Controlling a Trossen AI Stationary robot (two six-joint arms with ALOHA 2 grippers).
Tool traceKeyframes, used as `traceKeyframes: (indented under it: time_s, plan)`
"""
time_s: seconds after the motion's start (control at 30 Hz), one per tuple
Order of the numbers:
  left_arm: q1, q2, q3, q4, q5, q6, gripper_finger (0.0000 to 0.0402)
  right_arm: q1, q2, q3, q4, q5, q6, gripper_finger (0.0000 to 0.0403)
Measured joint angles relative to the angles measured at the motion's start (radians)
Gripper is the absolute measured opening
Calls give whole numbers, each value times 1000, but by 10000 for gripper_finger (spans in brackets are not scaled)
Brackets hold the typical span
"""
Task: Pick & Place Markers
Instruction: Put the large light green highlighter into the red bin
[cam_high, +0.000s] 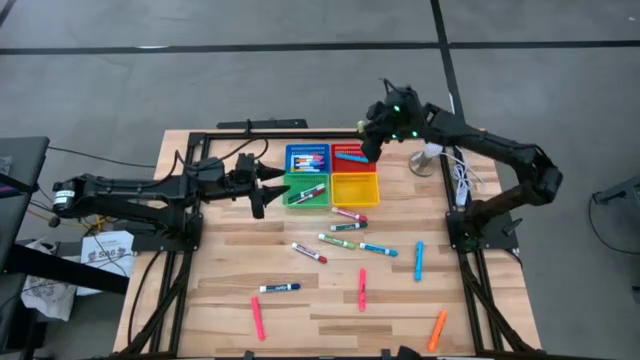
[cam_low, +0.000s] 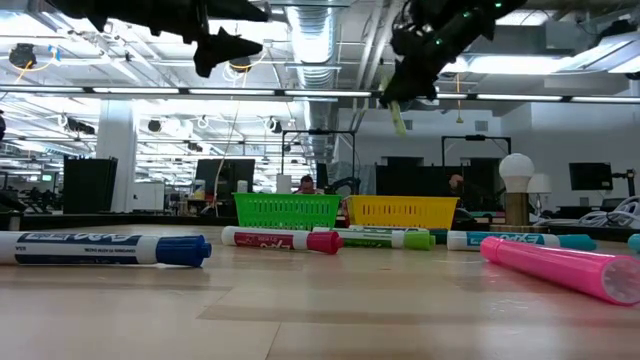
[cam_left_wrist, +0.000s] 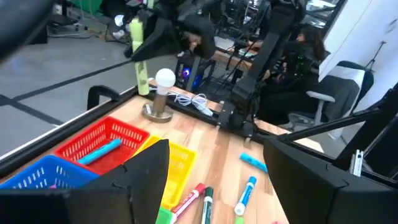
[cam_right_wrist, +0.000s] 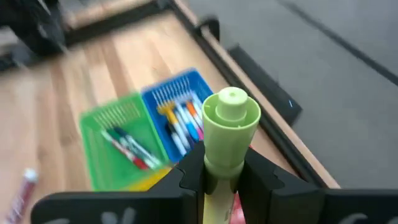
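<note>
On the desk (cam_high: 230, 280), loose markers (cam_high: 345, 243) lie just beside the green basket (cam_high: 306, 192), the left gripper (cam_high: 268, 190) hangs open-fingered and empty beside it, and above its neighbours the right gripper (cam_right_wrist: 221, 180) pinches a light-green marker (cam_right_wrist: 225, 134).

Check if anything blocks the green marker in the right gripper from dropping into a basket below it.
Nothing visible does. The right gripper holds the light-green marker upright in open air above the baskets. The left gripper, open, hangs beside the green basket, not under the marker.
</note>
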Motion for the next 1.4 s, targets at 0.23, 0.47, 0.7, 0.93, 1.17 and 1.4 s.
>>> traceKeyframes:
  time_s: [0.23, 0.47, 0.7, 0.93, 1.17, 1.4]
  plan:
    - [33, -1, 0, -75, 0, 1, 258, -15, 180, 186, -250, 12, -210, 52]
    - [37, -1, 0, -106, 0, 1, 260, -4, 383, 308, -351, 14, -362, 53]
    - [37, -1, 0, -111, 0, 1, 260, -1, 551, 398, -396, 48, -423, 66]
    - [37, -1, 0, -112, 0, 1, 260, -1, 640, 423, -442, 99, -488, 64]
    - [49, -1, 0, -112, 0, 1, 260, -1, 686, 423, -455, 111, -495, 64]
    - [67, -1, 0, -112, 0, -6, 260, -1, 685, 423, -457, 111, -520, 65]
